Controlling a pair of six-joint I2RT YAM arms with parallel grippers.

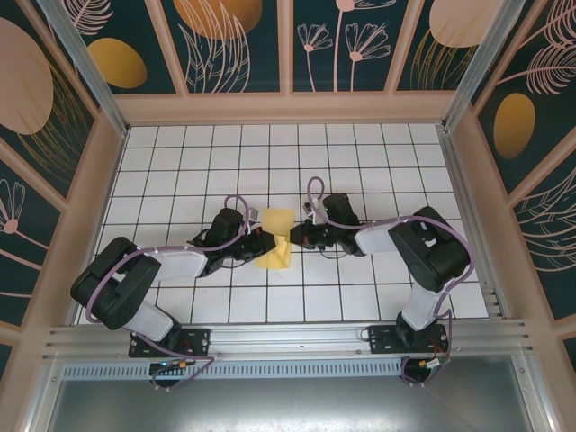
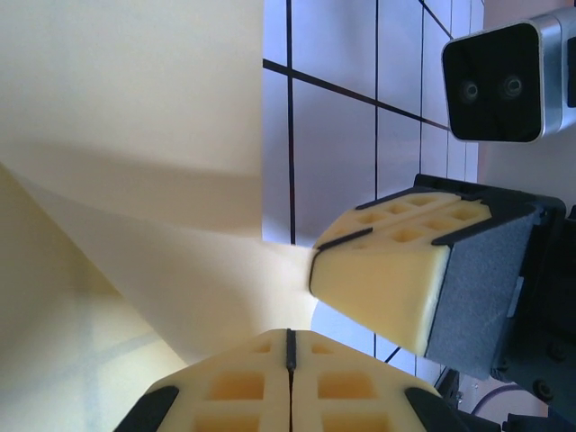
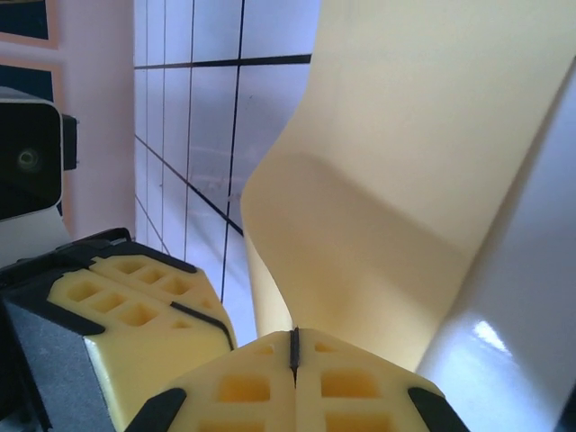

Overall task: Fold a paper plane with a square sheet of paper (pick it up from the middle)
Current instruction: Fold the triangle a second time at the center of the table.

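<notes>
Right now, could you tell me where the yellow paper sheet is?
Top view: the paper sheet is mid-table, pinched between the left gripper and the right gripper.

the square sheet of paper (image 1: 277,227) is plain pale yellow. the worktop (image 1: 360,153) is white tile with a dark grid. black arms (image 1: 432,247) carry lilac cables (image 1: 236,198). walls (image 1: 243,45) are dark teal with peach and orange plant shapes.

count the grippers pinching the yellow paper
2. The left gripper is shut on the left edge of the yellow paper, near the middle of the table. The right gripper is shut on the right edge, facing the left one.
</notes>
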